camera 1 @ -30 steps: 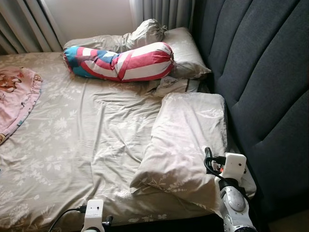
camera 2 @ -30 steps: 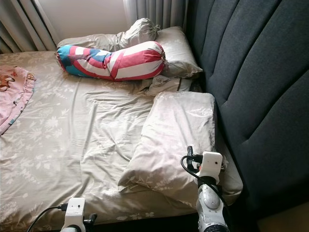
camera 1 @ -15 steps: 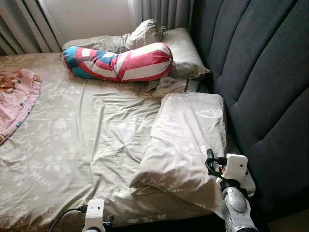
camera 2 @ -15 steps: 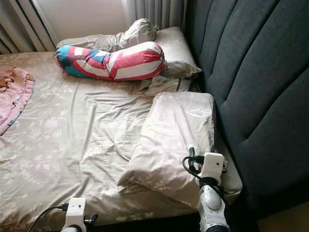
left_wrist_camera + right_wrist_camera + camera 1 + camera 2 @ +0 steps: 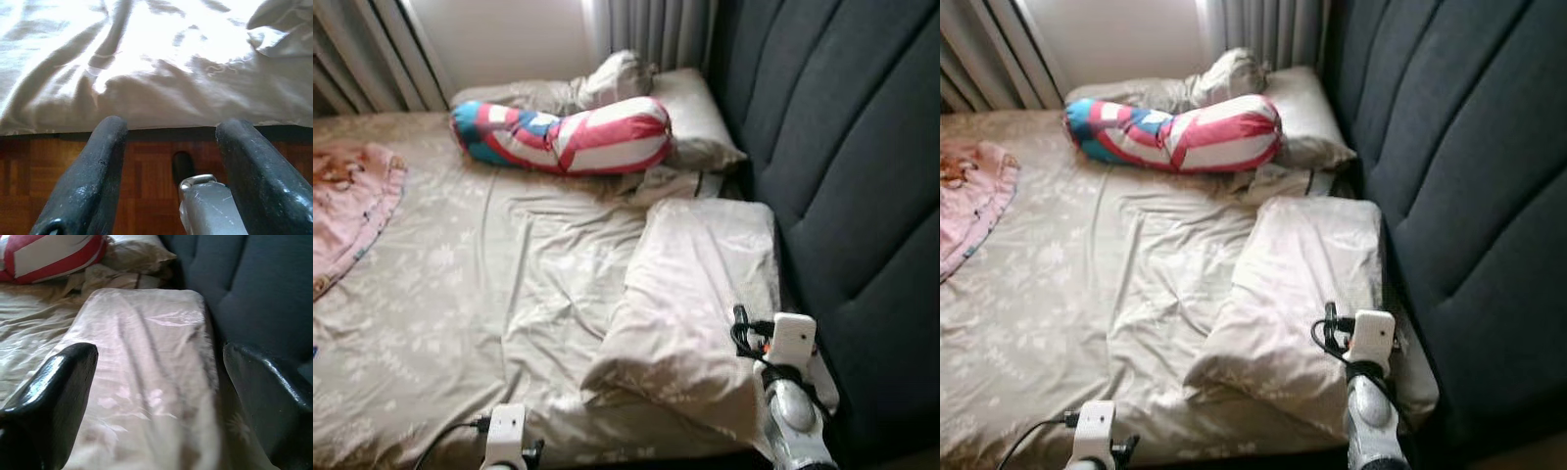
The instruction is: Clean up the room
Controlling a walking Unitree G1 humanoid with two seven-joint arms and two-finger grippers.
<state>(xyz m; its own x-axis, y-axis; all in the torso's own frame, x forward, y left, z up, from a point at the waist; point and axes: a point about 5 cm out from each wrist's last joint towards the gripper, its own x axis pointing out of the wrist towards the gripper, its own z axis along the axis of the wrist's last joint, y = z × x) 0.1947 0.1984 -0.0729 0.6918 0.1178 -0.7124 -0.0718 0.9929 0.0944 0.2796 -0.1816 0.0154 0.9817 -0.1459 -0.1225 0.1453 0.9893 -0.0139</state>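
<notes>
A beige floral-print pillow (image 5: 695,294) lies on the bed (image 5: 460,294) beside the dark padded headboard (image 5: 842,176), its long axis running from the near edge of the bed away toward the far pillows, parallel to the headboard. The right tool (image 5: 156,396) is released, its two black fingers spread wide, and hovers over the pillow's near end; the pillow stretches straight ahead of it, so its length runs along the tool's line of sight, not across it. The right arm is plainly the nearer one. The left tool (image 5: 171,166) hangs low off the near edge of the bed, also released, with wooden parquet floor (image 5: 146,166) below it and the rumpled beige sheet (image 5: 146,73) beyond. A red, white and blue striped bolster (image 5: 563,137) lies crosswise at the far end, and a pink blanket (image 5: 347,211) sits at the left side. The likely next step is closing on the pillow's near end.
</notes>
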